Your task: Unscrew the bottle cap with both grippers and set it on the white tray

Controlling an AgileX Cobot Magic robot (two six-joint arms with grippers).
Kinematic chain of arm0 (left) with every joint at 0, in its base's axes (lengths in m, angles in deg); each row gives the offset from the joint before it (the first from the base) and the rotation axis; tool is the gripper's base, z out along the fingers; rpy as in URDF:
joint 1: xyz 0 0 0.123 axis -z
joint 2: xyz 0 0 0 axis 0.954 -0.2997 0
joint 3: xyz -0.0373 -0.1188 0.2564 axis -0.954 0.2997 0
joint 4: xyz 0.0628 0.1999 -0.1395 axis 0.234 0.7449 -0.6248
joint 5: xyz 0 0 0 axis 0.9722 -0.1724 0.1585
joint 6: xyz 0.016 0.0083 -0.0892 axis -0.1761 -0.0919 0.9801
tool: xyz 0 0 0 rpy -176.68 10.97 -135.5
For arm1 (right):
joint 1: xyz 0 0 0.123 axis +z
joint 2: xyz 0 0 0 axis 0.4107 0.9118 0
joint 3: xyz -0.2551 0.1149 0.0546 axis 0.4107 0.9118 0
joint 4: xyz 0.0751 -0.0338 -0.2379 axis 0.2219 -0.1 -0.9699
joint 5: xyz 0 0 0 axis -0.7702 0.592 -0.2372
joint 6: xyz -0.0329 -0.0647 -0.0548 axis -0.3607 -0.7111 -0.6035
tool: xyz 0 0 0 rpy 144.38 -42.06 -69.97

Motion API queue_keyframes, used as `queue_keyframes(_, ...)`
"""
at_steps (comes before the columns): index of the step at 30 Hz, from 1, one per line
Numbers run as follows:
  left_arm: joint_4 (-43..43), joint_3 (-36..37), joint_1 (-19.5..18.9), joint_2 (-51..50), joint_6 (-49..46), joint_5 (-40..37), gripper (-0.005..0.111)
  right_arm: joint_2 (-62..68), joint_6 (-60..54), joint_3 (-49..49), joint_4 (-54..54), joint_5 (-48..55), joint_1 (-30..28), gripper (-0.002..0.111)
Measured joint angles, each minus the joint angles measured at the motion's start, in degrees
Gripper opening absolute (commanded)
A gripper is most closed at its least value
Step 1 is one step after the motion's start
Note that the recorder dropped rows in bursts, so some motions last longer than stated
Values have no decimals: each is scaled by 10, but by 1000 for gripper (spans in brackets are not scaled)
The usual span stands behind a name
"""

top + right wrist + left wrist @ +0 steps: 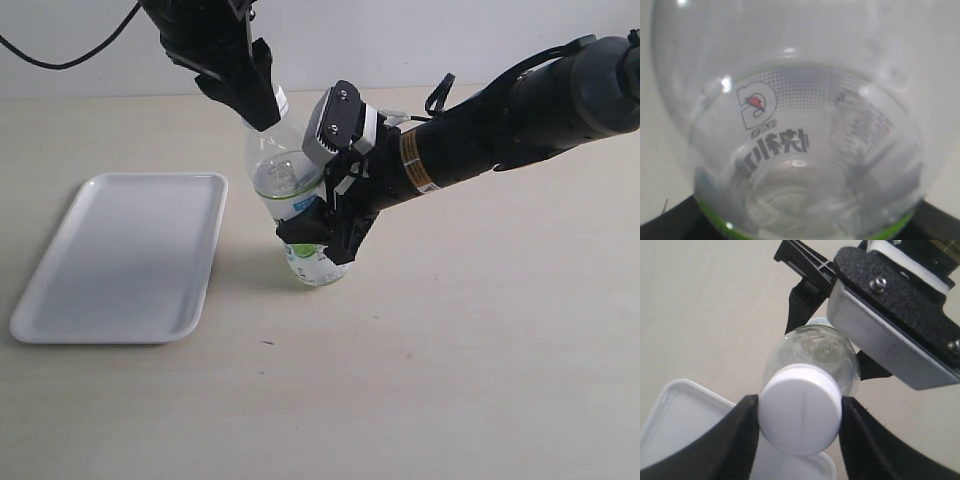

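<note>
The clear bottle (285,175) is held tilted just right of the white tray (125,255). My right gripper (325,235) is shut on the bottle's labelled lower half; in the right wrist view the bottle (790,140) fills the frame, with black fingers (670,225) at its sides. From above, my left gripper (255,105) is shut on the bottle cap (281,98). In the left wrist view the round white bottle cap (801,410) sits over the neck of the bottle (815,347), and both black fingers (737,437) press its sides.
The right arm's grey-white block (890,335) hangs close beside the bottle's shoulder. A corner of the white tray (670,410) lies below the cap in the left wrist view. Bare beige table (450,350) spreads in front and to the right.
</note>
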Motion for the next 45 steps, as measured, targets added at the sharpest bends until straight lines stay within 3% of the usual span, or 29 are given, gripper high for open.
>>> queue_keyframes(3,0,0,0,0,0,0,0,0,0,0,0,0,0,0)
queue_keyframes(14,-2,0,0,0,31,0,0,0,0,0,0,0,0,0)
queue_keyframes(45,-39,0,-3,-3,513,-2,0,0,0,0,-5,-1,-2,0)
